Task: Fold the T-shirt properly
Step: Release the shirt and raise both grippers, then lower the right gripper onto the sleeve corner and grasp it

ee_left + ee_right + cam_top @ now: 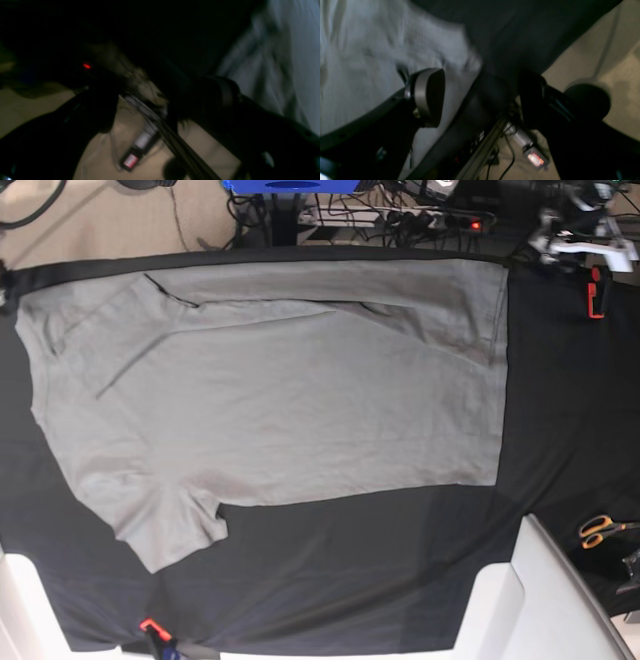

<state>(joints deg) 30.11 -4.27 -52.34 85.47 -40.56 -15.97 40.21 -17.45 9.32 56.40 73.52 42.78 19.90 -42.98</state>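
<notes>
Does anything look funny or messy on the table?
A little. The far side of the T-shirt is flipped over onto itself, so one sleeve is hidden and only the near sleeve sticks out. The fabric is wrinkled. Orange-handled scissors lie on the black table cloth, off to the side.

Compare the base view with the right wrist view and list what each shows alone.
Base view only: the whole T-shirt with its far side folded over, on the black cloth, scissors at the right edge, and a red clamp. Right wrist view only: the right tool with its jaws apart, a silver pad, and floor cables. Both: grey shirt fabric on black cloth.
</notes>
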